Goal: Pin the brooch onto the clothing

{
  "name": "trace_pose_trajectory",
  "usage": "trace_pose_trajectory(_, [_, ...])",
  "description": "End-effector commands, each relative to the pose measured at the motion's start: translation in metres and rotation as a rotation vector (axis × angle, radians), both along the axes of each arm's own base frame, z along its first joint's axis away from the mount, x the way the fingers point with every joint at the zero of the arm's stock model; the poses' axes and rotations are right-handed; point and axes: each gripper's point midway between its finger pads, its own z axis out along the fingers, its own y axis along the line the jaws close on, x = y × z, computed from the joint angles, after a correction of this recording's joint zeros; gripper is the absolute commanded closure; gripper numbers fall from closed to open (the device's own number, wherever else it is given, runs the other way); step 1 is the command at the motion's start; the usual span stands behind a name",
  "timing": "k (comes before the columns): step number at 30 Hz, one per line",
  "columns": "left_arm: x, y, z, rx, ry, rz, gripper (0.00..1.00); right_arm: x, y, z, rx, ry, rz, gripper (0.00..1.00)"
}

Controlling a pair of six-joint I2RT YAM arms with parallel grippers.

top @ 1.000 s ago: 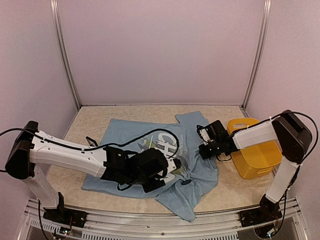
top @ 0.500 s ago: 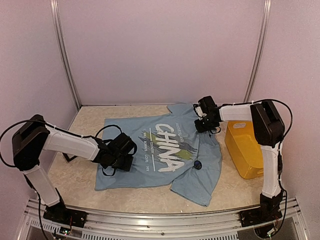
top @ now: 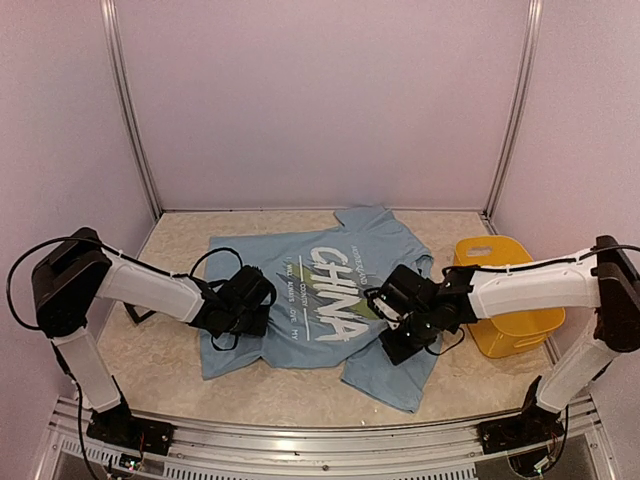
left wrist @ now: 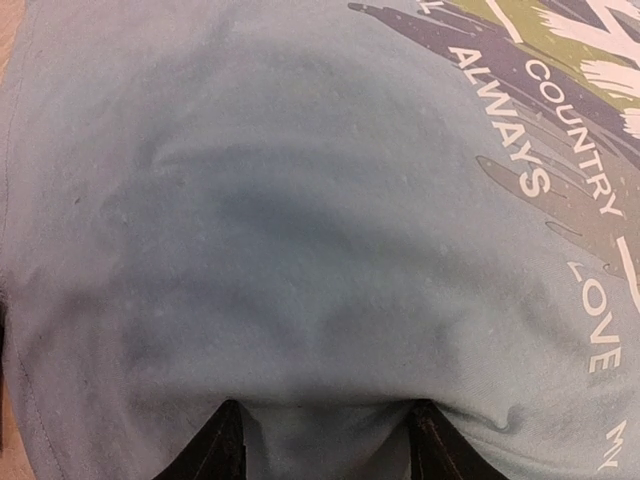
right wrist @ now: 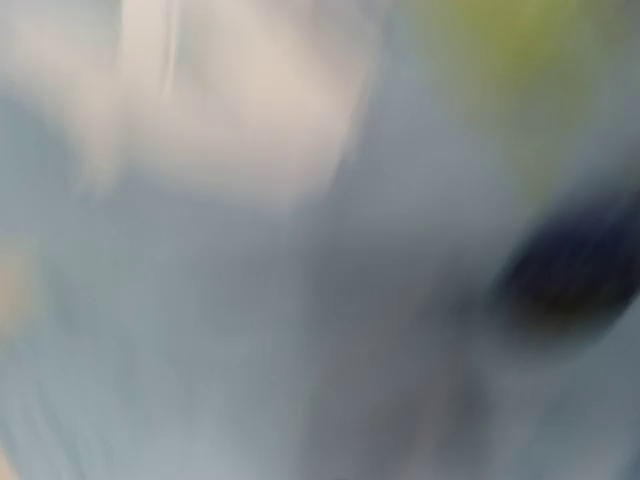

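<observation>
Brooch (right wrist: 565, 275): presumably the dark blur on the clothing (top: 290, 340), just right of the CHINA print and right of centre in the right wrist view.
Right tool (top: 393, 330): nearer arm, over that spot; grip cannot be told.
Left tool (left wrist: 330, 445): released, fingers spread on cloth left of the print.

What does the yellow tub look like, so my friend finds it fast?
Start at the beige table, then go to its right side, past the light blue T-shirt. The yellow plastic tub sits there, the only bright, hard-sided thing.
</observation>
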Motion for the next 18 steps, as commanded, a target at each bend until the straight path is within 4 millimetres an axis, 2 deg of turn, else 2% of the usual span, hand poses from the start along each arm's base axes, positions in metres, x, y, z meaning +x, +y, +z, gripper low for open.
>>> trace_pose_trajectory(1, [-0.023, 0.024, -0.025, 0.082, 0.082, 0.009, 0.47, -0.089, -0.039, -0.055, -0.076, 0.258, -0.163, 1.00])
trace_pose_trajectory(3, [-0.025, 0.029, -0.024, 0.085, 0.082, 0.019, 0.47, -0.114, -0.046, -0.070, -0.047, 0.330, -0.188, 1.00])
trace_pose_trajectory(5, [-0.028, 0.033, -0.020, 0.096, 0.079, 0.032, 0.47, -0.131, -0.064, -0.077, -0.077, 0.358, -0.237, 1.00])
trace_pose_trajectory(10, [-0.039, 0.046, -0.007, 0.111, 0.065, 0.055, 0.45, -0.162, -0.111, -0.071, -0.150, 0.378, -0.357, 1.00])
trace_pose_trajectory(14, [-0.045, 0.051, 0.011, 0.112, 0.028, 0.035, 0.43, -0.180, -0.115, -0.064, -0.083, 0.428, -0.369, 1.00])
trace_pose_trajectory(18, [-0.050, 0.048, 0.037, 0.083, -0.017, -0.005, 0.40, -0.179, -0.110, -0.041, -0.025, 0.430, -0.369, 1.00])
